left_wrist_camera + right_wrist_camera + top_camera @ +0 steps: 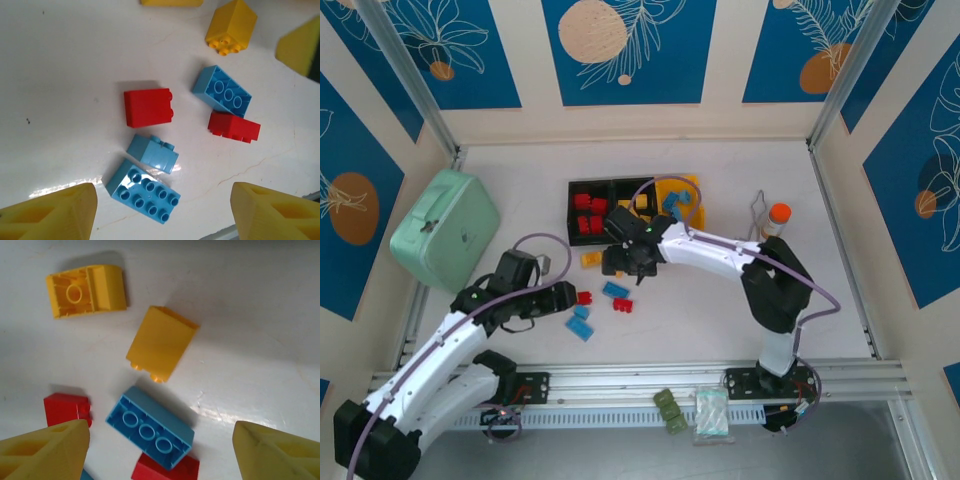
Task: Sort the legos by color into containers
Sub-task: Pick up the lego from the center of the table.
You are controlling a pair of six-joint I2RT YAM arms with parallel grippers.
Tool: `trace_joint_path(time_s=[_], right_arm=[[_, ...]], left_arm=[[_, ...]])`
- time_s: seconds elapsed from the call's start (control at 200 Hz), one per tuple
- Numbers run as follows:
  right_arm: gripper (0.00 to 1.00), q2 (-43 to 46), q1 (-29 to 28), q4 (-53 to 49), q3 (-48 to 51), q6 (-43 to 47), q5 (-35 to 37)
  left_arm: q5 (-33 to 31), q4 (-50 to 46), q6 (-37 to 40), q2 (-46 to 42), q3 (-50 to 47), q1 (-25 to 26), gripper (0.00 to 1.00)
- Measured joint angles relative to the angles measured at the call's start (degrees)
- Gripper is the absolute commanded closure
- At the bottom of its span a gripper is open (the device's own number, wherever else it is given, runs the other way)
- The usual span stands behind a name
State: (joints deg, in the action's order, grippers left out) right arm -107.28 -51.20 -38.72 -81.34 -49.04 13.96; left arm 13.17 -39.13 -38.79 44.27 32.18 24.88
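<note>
The left tool (566,298) hangs low over the counter (720,300), its yellow fingertips (50,212) spread apart with nothing clamped between them. In the left wrist view, an eight-stud blue brick (142,195) lies studs up just ahead of the gap of this tool (162,217). A small blue brick (152,153) lies just beyond it, and past that a red brick (148,107) rests on its side. Further out and off to one side, an upturned blue brick (222,92) touches a second red brick (234,126). A yellow brick (231,27) lies farthest from the tool.

The right tool (628,262) is also spread apart and empty above the counter. In the right wrist view, a hollow-side-up blue brick (150,427) sits just ahead of its gap (160,457), overlapping a red piece (165,467) nearest the fingertips. Another red piece (67,407) lies beside one fingertip. Beyond the blue brick lies a plain yellow block (160,342), and farther still a curved yellow block (85,290) lies hollow side up.

The containers (610,184) stand just beyond the right tool. Red legos (588,215) lie in the black bin, and blue ones in the yellow bin (693,186).
</note>
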Motion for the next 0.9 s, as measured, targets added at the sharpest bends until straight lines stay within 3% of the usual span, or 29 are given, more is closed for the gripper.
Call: trace_joint_path(time_s=[0.2,0.365,0.525,0.735,0.9], right_arm=[[0.29,-7.63,0.83,-2.1,-6.08,-1.25,0.24],[0.41,-11.85,1.42,-3.69,-8.94,-1.84,0.24],[0.5,-12.96,2.08,-4.07,-9.01,-2.1,0.22],[0.7,-13.07,2.23,-4.24,-9.25,-1.2,0.28],[0.74,-12.98,2.19,-4.24,-9.29,-0.26,0.72]], left_arm=[[0.39,-0.37,-1.7,-1.33,-0.87,0.0,0.29],[0.42,-0.35,-1.92,-0.28,-0.9,0.0,0.29],[0.5,-0.31,-2.6,-0.22,-1.09,-0.02,0.3],[0.85,0.09,-3.19,0.11,-1.29,0.0,0.3],[1.66,1.38,-3.67,0.85,-1.51,0.0,0.3]])
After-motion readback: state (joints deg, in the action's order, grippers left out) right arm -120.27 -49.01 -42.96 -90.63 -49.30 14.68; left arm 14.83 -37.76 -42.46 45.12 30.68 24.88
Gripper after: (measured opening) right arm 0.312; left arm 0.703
